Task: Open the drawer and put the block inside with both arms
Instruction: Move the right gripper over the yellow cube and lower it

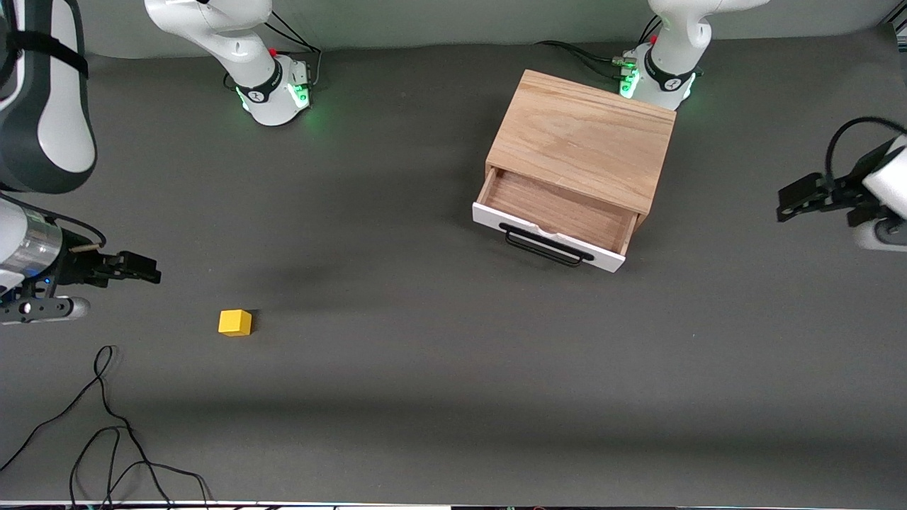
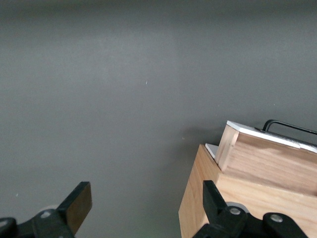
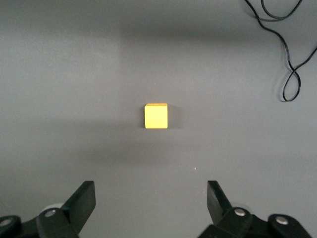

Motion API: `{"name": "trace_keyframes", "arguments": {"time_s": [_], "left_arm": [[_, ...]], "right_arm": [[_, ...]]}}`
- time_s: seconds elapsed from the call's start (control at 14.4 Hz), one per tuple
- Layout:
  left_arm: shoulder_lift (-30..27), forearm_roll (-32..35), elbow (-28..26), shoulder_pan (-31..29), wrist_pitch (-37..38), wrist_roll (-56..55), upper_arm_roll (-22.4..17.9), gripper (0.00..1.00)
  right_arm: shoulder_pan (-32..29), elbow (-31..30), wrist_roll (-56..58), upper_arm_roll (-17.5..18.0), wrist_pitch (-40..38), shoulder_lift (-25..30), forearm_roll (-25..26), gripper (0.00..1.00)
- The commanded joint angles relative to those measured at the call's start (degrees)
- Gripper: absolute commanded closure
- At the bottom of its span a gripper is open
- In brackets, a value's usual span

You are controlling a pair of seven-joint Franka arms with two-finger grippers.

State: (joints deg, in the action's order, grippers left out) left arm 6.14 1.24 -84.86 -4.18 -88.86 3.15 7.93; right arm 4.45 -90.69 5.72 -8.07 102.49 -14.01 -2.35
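Note:
The yellow block (image 1: pixel 234 322) sits on the grey table toward the right arm's end, and shows in the right wrist view (image 3: pixel 156 115). The oak cabinet (image 1: pixel 584 138) stands near the left arm's base. Its drawer (image 1: pixel 545 237) is pulled out and empty, with a white front and a black wire handle (image 1: pixel 542 246). My right gripper (image 1: pixel 145 269) is open and empty over the table beside the block (image 3: pixel 148 198). My left gripper (image 1: pixel 790 202) is open and empty over the table beside the cabinet (image 2: pixel 146 203). The left wrist view shows the cabinet's corner (image 2: pixel 257 198) and the drawer's front (image 2: pixel 262 136).
A loose black cable (image 1: pixel 106 432) lies on the table nearer the front camera than the block, and shows in the right wrist view (image 3: pixel 287 54). Bare grey table lies between the block and the drawer.

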Motion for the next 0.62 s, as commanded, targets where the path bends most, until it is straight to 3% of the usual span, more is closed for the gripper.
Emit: {"name": "trace_keyframes", "arguments": {"time_s": [0.0,0.35,0.56], "left_arm": [[-10.0,-0.4,-14.5,-0.1,-7.4,1.7,0.2,0.00],[-10.8,-0.5,-13.9,0.3,-5.6,1.0,0.6,0.00],[-7.7,0.0,-5.2,0.3,0.0,0.9,0.5,0.00]], "right_arm": [[0.2,0.8,1.4,-0.5,3.4,-3.3,-1.2,0.00],[0.3,-3.2,3.5,-0.5,11.1,-8.7,-5.2,0.00],[0.5,-9.5,4.0,-0.1,17.9,-9.9,-6.1,0.00]]}}
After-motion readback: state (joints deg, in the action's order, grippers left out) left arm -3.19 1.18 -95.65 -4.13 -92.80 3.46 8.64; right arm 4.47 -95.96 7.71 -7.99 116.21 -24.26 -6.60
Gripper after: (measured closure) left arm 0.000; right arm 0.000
